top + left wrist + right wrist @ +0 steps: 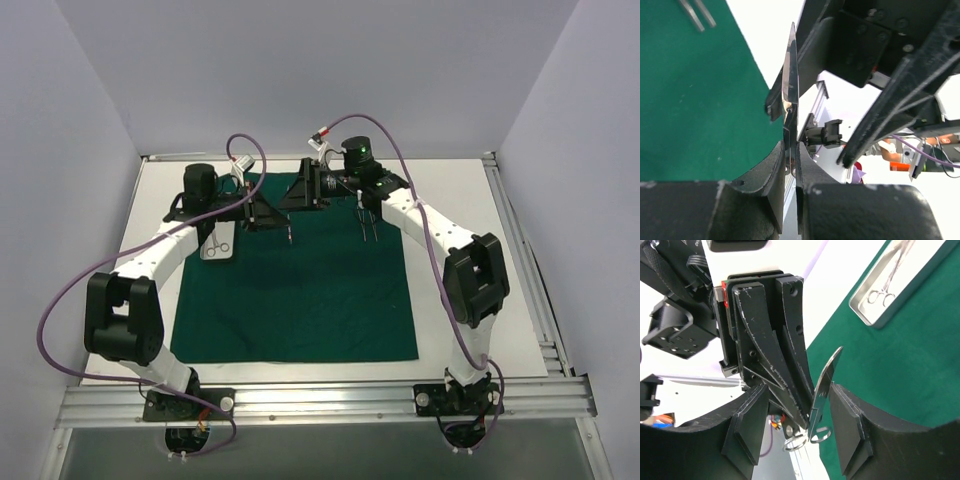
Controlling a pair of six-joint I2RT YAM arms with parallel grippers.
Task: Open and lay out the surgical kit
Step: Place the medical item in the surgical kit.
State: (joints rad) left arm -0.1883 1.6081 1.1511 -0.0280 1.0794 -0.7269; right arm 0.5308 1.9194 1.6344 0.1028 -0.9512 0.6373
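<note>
The dark green cloth (300, 300) lies spread flat on the table. The small steel tray (218, 243) sits at its left edge with a ring-handled instrument (887, 287) in it. My left gripper (790, 146) is shut on steel scissors (790, 75), held above the cloth's far part (289, 232). My right gripper (797, 390) is open. Its pads stand on either side of the scissors (822, 385) and of the left gripper's fingers (775, 340), without touching the blade. A second thin instrument (368, 228) lies on the cloth to the right.
Both wrists meet over the far middle of the cloth (295, 195). Purple cables (250, 150) loop above them. White table (470, 200) borders the cloth, with a metal rail (320, 400) at the near edge and walls on three sides.
</note>
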